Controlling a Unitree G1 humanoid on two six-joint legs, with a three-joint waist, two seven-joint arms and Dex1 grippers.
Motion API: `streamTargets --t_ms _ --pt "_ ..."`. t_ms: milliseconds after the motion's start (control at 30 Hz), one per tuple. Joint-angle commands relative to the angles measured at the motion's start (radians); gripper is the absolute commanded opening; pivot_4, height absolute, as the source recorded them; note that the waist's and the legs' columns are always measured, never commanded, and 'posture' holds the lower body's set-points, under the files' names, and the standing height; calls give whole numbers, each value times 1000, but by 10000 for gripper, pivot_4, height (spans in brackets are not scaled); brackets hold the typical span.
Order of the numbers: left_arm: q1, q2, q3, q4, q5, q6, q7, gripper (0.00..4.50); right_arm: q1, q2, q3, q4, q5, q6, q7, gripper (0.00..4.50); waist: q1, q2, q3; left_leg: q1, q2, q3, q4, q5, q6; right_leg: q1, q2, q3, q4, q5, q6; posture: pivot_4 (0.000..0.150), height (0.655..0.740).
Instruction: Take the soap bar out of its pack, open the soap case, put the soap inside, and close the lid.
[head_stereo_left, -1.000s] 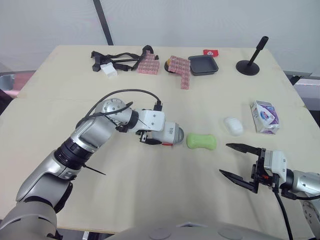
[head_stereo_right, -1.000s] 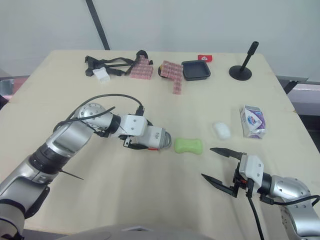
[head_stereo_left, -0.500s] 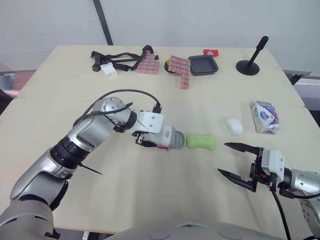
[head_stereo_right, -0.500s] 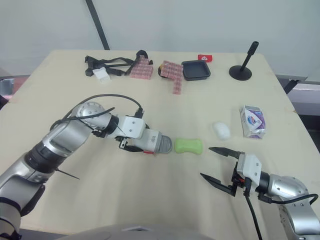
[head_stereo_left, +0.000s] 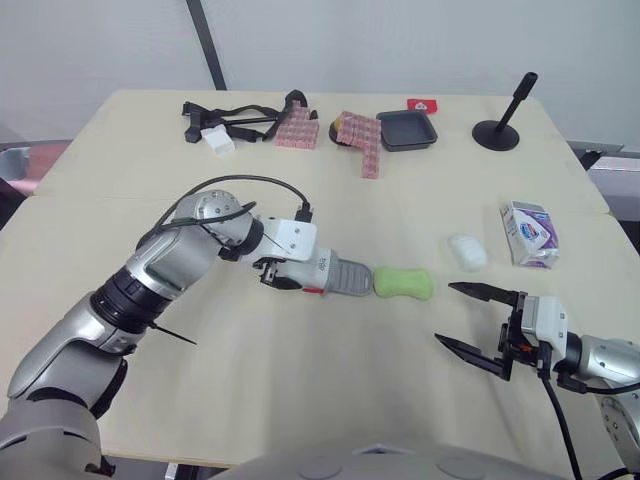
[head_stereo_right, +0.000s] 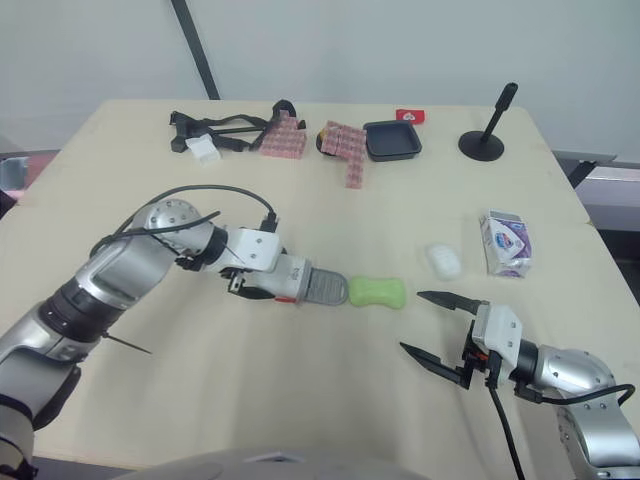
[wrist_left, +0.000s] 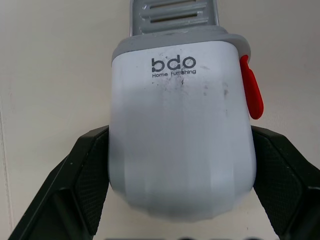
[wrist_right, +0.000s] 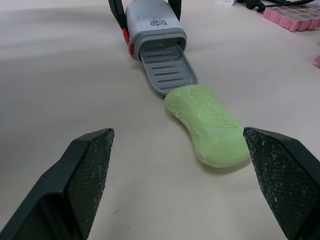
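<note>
A green soap bar (head_stereo_left: 404, 283) lies bare on the table near the middle. The soap case lies on its side just to its left. My left gripper (head_stereo_left: 297, 272) is shut on the case's white shell (wrist_left: 180, 125), which carries a red latch (wrist_left: 251, 95). The grey inner tray (wrist_right: 167, 70) is slid out of the shell, and its far end touches the soap (wrist_right: 210, 125). To the right of the soap, near the front edge, my right gripper (head_stereo_left: 446, 315) stands open and empty. The purple and white soap pack (head_stereo_left: 530, 233) lies at the right edge.
A white oval object (head_stereo_left: 466, 251) lies between the soap and the pack. Along the back stand a black strap (head_stereo_left: 235, 118), pink blocks (head_stereo_left: 362, 140), a black tray (head_stereo_left: 406, 130), a red item (head_stereo_left: 420, 104) and a black stand (head_stereo_left: 497, 128).
My left gripper has drawn the white shell to the left, and the grey tray has slid out of it toward the soap. The right gripper has barely moved.
</note>
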Motion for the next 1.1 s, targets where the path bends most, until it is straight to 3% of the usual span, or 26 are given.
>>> streamTargets --t_ms 33,233,667,1100 --pt "-2 33 41 -12 -4 -22 -10 34685 1 -6 -12 -23 11 -8 4 44549 0 0 0 0 0 0 0 0 0 0 0 0 0 0 0 1500 7374" --pt "49 100 110 34 -57 -109 -25 34685 4 -7 -18 -5 9 -22 15 44549 -2 0 0 0 0 0 -1 0 0 0 0 0 -1 0 0 1500 7374" --pt "112 73 174 181 -94 -296 10 34685 -12 -11 -15 2 11 -20 27 44549 1 0 0 -1 0 0 -1 0 0 1 -1 -2 -2 0 0 1500 7374" --pt "114 55 169 222 -101 -334 11 34685 -5 -18 -24 0 13 -17 26 44549 1 0 0 -1 0 0 -1 0 0 1 -2 -3 -2 0 0 1500 7374"
